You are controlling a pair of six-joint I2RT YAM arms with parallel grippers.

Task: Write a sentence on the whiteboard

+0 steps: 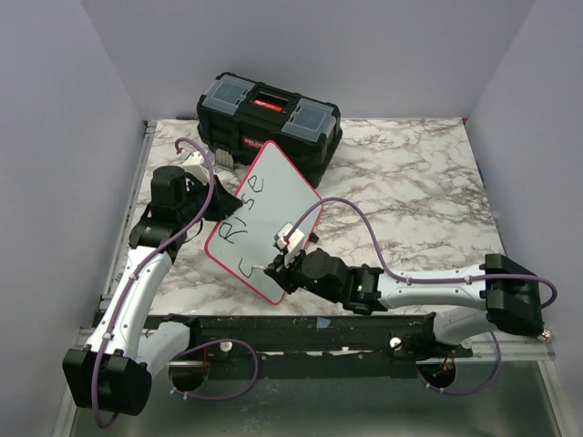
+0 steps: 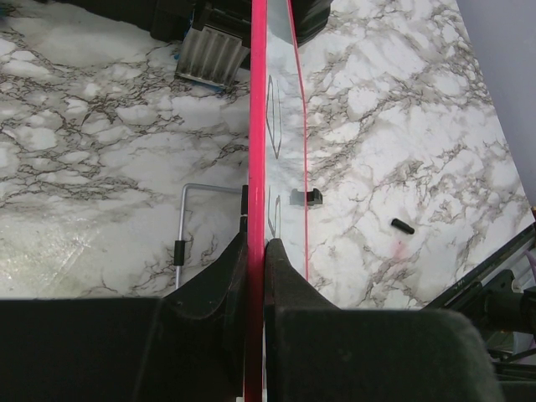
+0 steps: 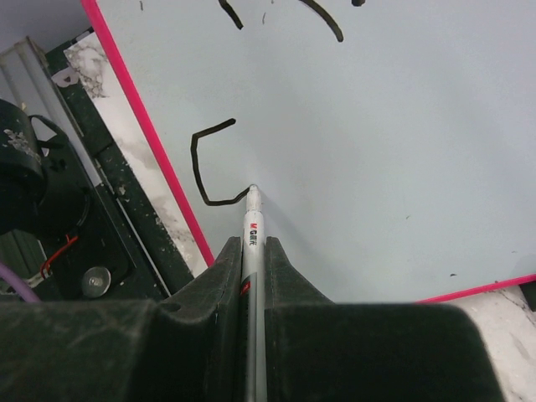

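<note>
Left pincer clamped tight on whiteboard rim. Board held tilted over table, just in front of toolbox. Right pincer closed around marker, tip touching board face at foot of "C". Sentence so far: "Rise" on top line, second line barely begun. My judgement for this stroke: light even pressure, short strokes, next letter just right of "C", line parallel to "Rise". Left grip must stay firm or board swings under tip.

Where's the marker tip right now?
In the right wrist view, the marker tip rests on the whiteboard at the end of the C stroke, near the left pink rim.
</note>
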